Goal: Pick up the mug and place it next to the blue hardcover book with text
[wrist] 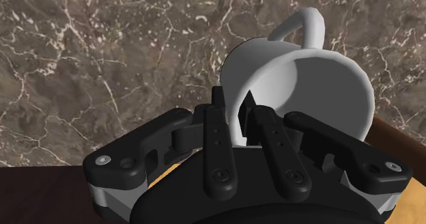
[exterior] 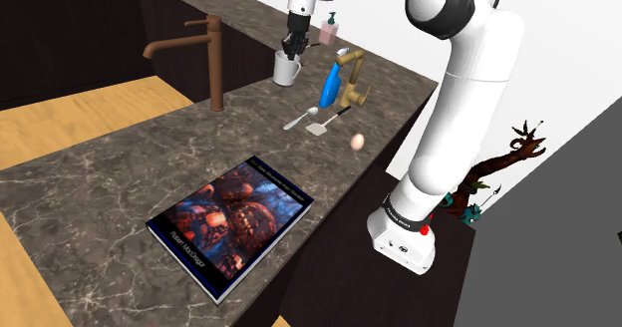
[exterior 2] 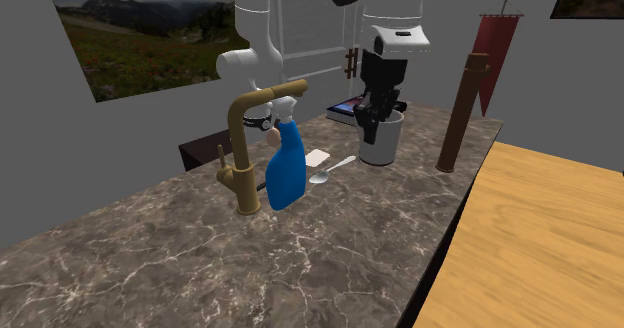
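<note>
A white mug (exterior: 287,70) (exterior 2: 381,142) (wrist: 308,76) with a loop handle is at the far end of the dark marble counter (exterior: 90,195). My black gripper (exterior: 292,48) (exterior 2: 372,124) (wrist: 239,112) comes down from above and is shut on the mug's rim, one finger inside the cup and one outside. I cannot tell whether the mug's base touches the counter. The blue-edged hardcover book (exterior: 234,220) (exterior 2: 343,107) lies flat at the near end of the counter in the shoulder view, its cover a dark red and blue picture.
Beside the mug stand a blue spray bottle (exterior: 331,81) (exterior 2: 285,168) and a brass tap (exterior: 351,84) (exterior 2: 248,146). A spoon (exterior: 299,119) (exterior 2: 331,170), a white spatula (exterior: 319,129) and an egg (exterior: 357,141) lie between mug and book. A tall brown tap (exterior: 207,56) (exterior 2: 460,116) borders the wooden surface (exterior 2: 540,236).
</note>
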